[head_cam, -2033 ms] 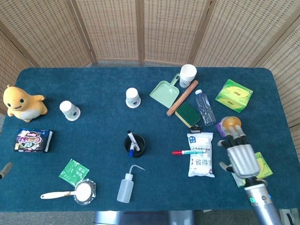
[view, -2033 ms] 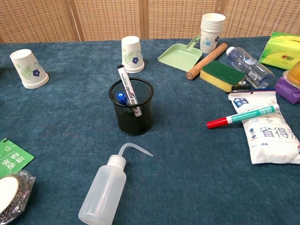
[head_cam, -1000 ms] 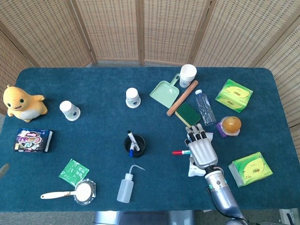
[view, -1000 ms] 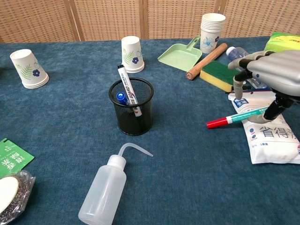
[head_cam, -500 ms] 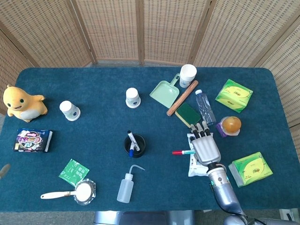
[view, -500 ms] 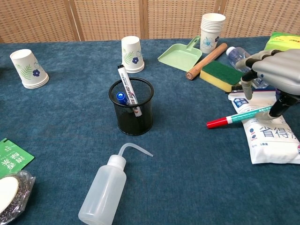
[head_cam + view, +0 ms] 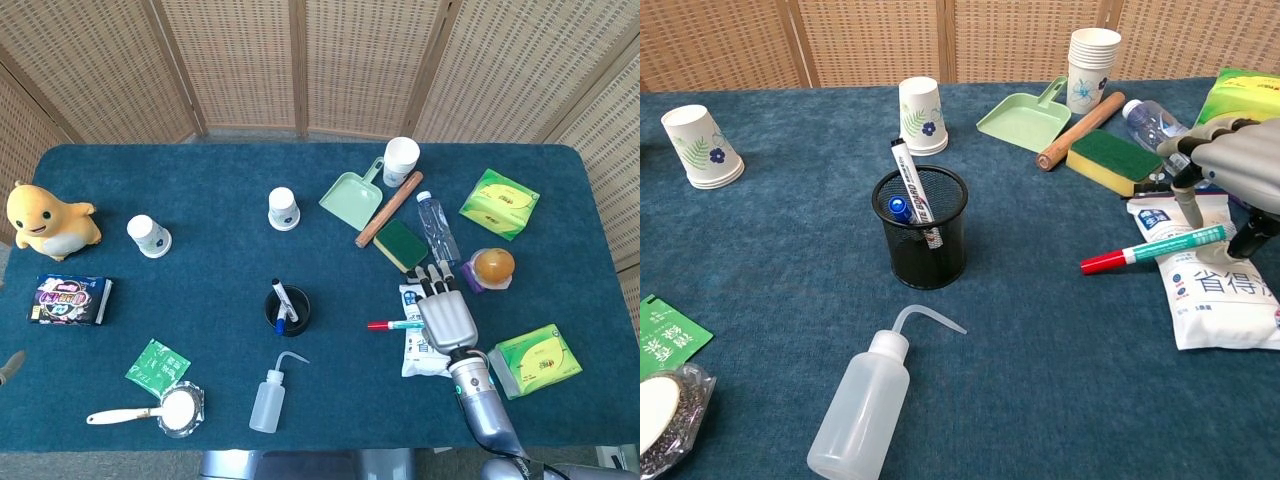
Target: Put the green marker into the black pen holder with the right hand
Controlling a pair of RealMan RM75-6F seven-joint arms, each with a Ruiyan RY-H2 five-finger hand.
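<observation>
The green marker (image 7: 1155, 249) with a red cap lies flat, its green barrel across a white packet (image 7: 1214, 291) and its cap on the cloth; the head view shows the marker (image 7: 395, 324) too. The black mesh pen holder (image 7: 921, 228) stands to its left with a white and a blue marker inside, also seen from above as the pen holder (image 7: 286, 310). My right hand (image 7: 446, 315) hovers open over the packet, palm down, fingers apart above the marker's green end; the chest view catches the right hand (image 7: 1238, 165) at its right edge. My left hand just shows at the left edge of the head view.
A squeeze bottle (image 7: 867, 402) lies in front of the holder. Behind the hand are a green sponge (image 7: 1113, 158), water bottle (image 7: 1163, 129), wooden roller (image 7: 1080, 130), dustpan (image 7: 1023, 117) and cup stack (image 7: 1092, 57). Green tissue packs (image 7: 536, 358) and an orange (image 7: 493, 265) sit to the right.
My right hand came in from the right over the packet, reached the marker, then drifted slightly back to the right. The marker and holder have stayed where they were.
</observation>
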